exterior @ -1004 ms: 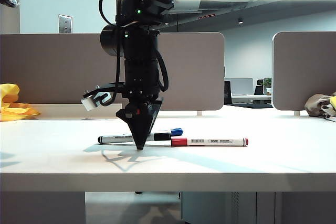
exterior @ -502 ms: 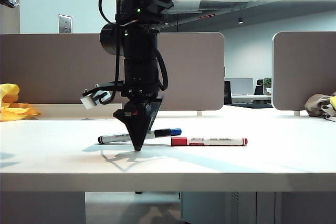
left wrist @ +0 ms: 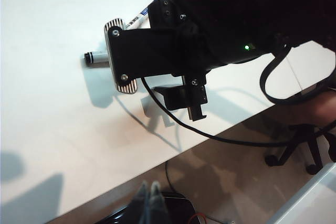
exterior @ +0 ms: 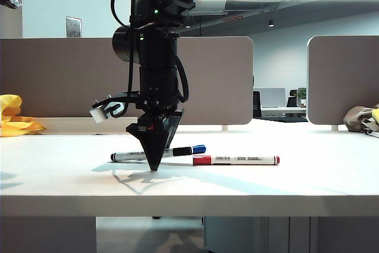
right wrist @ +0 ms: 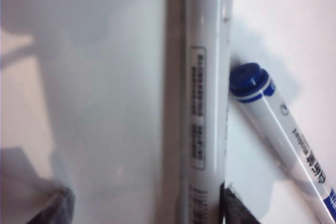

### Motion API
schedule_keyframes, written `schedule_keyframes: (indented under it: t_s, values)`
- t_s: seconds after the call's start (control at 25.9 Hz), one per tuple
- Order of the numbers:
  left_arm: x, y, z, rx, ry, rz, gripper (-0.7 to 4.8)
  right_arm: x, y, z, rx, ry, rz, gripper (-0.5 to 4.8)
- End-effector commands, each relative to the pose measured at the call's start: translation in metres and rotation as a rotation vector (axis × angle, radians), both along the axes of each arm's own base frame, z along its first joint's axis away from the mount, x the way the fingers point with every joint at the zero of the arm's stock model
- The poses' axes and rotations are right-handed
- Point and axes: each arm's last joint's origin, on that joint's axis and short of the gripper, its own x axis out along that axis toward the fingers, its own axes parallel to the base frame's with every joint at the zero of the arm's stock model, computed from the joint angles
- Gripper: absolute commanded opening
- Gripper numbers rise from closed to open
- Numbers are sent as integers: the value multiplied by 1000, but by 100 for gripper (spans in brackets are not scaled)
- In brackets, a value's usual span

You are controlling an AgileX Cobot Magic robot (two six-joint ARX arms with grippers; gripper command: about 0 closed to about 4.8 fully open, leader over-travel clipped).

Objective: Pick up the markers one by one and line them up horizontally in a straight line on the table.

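Three markers lie on the white table (exterior: 296,182). The black-capped marker (exterior: 133,156) and the red-capped marker (exterior: 237,160) lie nearly end to end; the blue-capped marker (exterior: 198,149) sits just behind them. My right gripper (exterior: 154,167) reaches across and points straight down over the black marker, tips at the table. In the right wrist view it (right wrist: 147,211) is open, the black marker's barrel (right wrist: 202,103) lying loose between the fingers, close to one finger, the blue marker (right wrist: 273,124) beside it. My left gripper (left wrist: 148,203) is shut and empty, off the table's front edge.
Grey divider panels (exterior: 59,81) stand along the table's back. A yellow cloth (exterior: 15,119) lies at the back left and a grey bundle (exterior: 361,119) at the back right. A white clip (exterior: 103,114) is fixed to a bracket on the right arm's wrist. A chair base (left wrist: 299,150) stands on the floor.
The right gripper's jaws have spread a little wider over the black marker. The black marker's cap end has shifted back a little; the other markers and both arms have stayed in place.
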Motion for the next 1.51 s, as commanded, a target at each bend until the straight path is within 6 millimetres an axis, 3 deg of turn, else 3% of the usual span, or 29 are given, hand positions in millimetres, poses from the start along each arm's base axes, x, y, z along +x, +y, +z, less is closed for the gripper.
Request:
schedule_keyframes:
  t_s: [0.04, 0.12, 0.19, 0.46, 1.2, 1.31, 1.51]
  values:
    - [-1, 0, 2, -2, -15, -5, -5, -1, 2, -1, 5, 3, -1, 351]
    - [-1, 0, 2, -2, -15, -5, -5, -1, 2, -1, 6, 3, -1, 294]
    - [-1, 0, 2, -2, -15, -5, -5, -1, 2, -1, 6, 3, -1, 278]
    - [-1, 0, 3, -2, -18, -5, -5, -1, 2, -1, 6, 3, -2, 338]
    - [0, 0, 3, 0, -20, -4, -5, -1, 2, -1, 16, 9, -20, 335]
    - [-1, 0, 3, -1, -19, -4, -5, -1, 2, -1, 18, 6, -20, 275]
    - [-1, 0, 3, -1, -17, -3, -5, -1, 2, 0, 21, 0, -21, 226]
